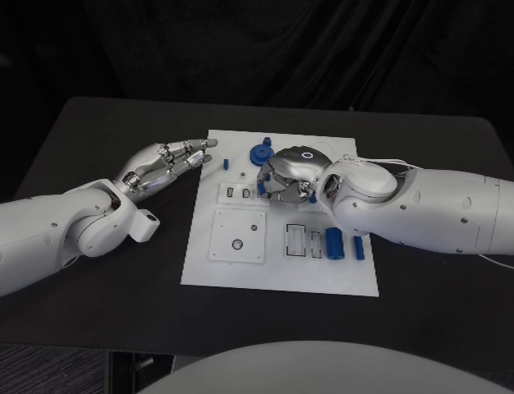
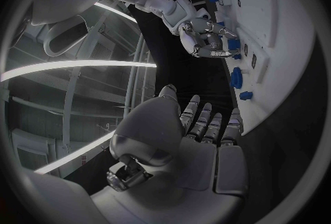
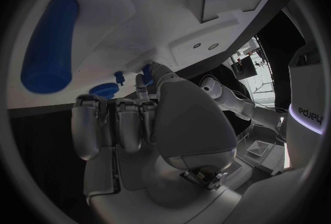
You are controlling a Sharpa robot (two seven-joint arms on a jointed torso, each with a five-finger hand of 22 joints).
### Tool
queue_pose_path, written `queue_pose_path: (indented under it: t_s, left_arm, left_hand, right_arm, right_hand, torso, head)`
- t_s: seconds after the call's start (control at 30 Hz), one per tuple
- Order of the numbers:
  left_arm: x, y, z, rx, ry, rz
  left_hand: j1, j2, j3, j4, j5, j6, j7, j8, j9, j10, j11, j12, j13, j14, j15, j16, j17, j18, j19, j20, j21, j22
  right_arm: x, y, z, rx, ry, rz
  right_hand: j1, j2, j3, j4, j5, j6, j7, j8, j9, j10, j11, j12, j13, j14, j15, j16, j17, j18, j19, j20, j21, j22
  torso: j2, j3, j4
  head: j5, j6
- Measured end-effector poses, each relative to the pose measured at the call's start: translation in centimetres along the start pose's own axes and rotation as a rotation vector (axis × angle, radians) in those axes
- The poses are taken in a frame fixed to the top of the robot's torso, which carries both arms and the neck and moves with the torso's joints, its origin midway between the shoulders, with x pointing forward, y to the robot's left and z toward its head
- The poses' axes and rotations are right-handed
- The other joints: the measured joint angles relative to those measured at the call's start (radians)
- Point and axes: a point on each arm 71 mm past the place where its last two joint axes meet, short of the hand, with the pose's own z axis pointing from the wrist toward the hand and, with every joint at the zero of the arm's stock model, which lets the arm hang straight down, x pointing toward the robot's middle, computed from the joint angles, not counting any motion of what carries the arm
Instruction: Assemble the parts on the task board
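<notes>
Right hand (image 1: pixel 283 179) hangs curled over the white rectangular task board (image 1: pixel 281 275) at frame centre, grip contents unclear; left hand (image 1: pixel 168 164) reaches flat, fingers apart and empty, above the board's upper-left edge near small blue parts (image 1: pixel 341 245).

Dim all over, with a black surface (image 1: pixel 91 271) and dark room behind. Brightest on the white task board (image 1: pixel 281 275), lit from above. Soft shine on the silver left robot hand (image 1: pixel 162 167). In the left wrist view, long glowing strips of light at 9 o'clock. Bent, stretched edges and a dark ring around both wrist views. Very close, fuzzy blue part (image 3: pixel 48 44) at 10 o'clock.
</notes>
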Motion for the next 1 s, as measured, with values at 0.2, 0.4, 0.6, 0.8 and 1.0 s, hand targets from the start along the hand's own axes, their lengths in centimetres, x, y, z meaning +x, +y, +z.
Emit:
queue_pose_path:
  t_s: [0.2, 0.4, 0.6, 0.8, 1.0]
  left_arm:
    - [0.01, 0.02, 0.02, 0.0, 0.001, 0.0]
    - [0.03, 0.03, 0.06, 0.0, 0.002, -0.001]
    - [0.02, 0.06, 0.05, -0.001, 0.002, -0.002]
    - [0.03, 0.1, 0.04, -0.001, 0.003, -0.002]
    - [0.04, 0.12, 0.02, -0.002, 0.003, -0.003]
  left_hand:
    - [0.0, 0.0, 0.0, 0.0, 0.0, 0.0, 0.0, 0.0, 0.0, 0.0, 0.0, 0.0, 0.0, 0.0, 0.0, 0.0, 0.0, 0.0, 0.0, 0.0, 0.0, 0.0]
    - [0.0, 0.0, 0.0, 0.0, -0.004, -0.004, 0.004, 0.0, 0.0, 0.0, 0.0, 0.0, 0.0, 0.004, 0.004, 0.0, 0.0, 0.0, 0.0, 0.0, 0.004, 0.0]
    - [0.0, 0.0, 0.0, 0.0, -0.004, -0.004, 0.004, 0.0, -0.001, 0.0, 0.0, 0.0, 0.0, 0.004, 0.004, 0.0, 0.0, 0.0, 0.0, 0.0, 0.004, 0.0]
    - [0.0, 0.0, 0.0, 0.0, -0.004, -0.004, 0.004, 0.0, -0.001, 0.0, 0.0, 0.0, 0.0, 0.004, 0.004, 0.0, 0.0, 0.0, 0.0, 0.0, 0.004, 0.0]
    - [0.0, 0.0, 0.0, 0.0, -0.004, -0.004, 0.004, 0.0, -0.001, 0.0, 0.0, 0.0, 0.0, 0.004, 0.004, 0.0, 0.0, 0.0, 0.0, 0.0, 0.004, 0.0]
  right_arm:
    - [0.11, -0.09, 0.08, 0.003, 0.008, -0.003]
    - [0.21, -0.15, 0.13, 0.005, 0.018, -0.005]
    - [0.22, -0.16, 0.15, 0.004, 0.023, -0.006]
    - [0.24, -0.11, 0.19, 0.002, 0.03, -0.007]
    - [0.32, -0.25, 0.1, 0.0, 0.033, -0.007]
  right_hand:
    - [-0.022, -0.01, -0.007, -0.014, -0.086, -0.029, 0.0, -0.016, 0.003, 0.0, 0.0, 0.0, 0.0, -0.003, 0.003, 0.0, 0.0, 0.0, 0.004, 0.004, -0.005, 0.0]
    - [-0.045, -0.023, -0.029, -0.01, -0.163, -0.056, 0.002, -0.027, 0.002, 0.0, 0.0, 0.0, 0.0, -0.003, 0.003, 0.0, 0.0, 0.0, 0.004, 0.004, -0.006, 0.0]
    - [-0.05, -0.028, -0.035, -0.009, -0.191, -0.08, 0.001, -0.037, 0.002, 0.0, 0.0, 0.0, 0.0, -0.003, 0.003, 0.0, 0.0, 0.0, 0.004, 0.004, -0.006, 0.0]
    - [-0.056, -0.034, -0.043, -0.009, -0.214, -0.1, 0.0, -0.044, 0.002, 0.0, 0.0, 0.0, 0.0, -0.003, 0.003, 0.0, 0.0, 0.0, 0.004, 0.004, -0.01, 0.0]
    - [-0.079, -0.051, -0.059, 0.022, -0.264, -0.18, 0.001, -0.077, -0.007, 0.0, 0.0, 0.0, 0.0, -0.003, 0.003, 0.0, 0.0, 0.0, 0.004, 0.004, -0.014, 0.0]
  torso:
    - [0.0, -0.0004, 0.0003]
    - [0.0, -0.0008, 0.0008]
    - [0.0, -0.0011, 0.0009]
    - [0.0, -0.0011, 0.0004]
    - [0.0, -0.0009, -0.0001]
  head:
    - [0.001, 0.0]
    - [0.001, 0.0]
    - [0.0, 0.0]
    - [0.0, 0.0]
    - [0.002, 0.0]
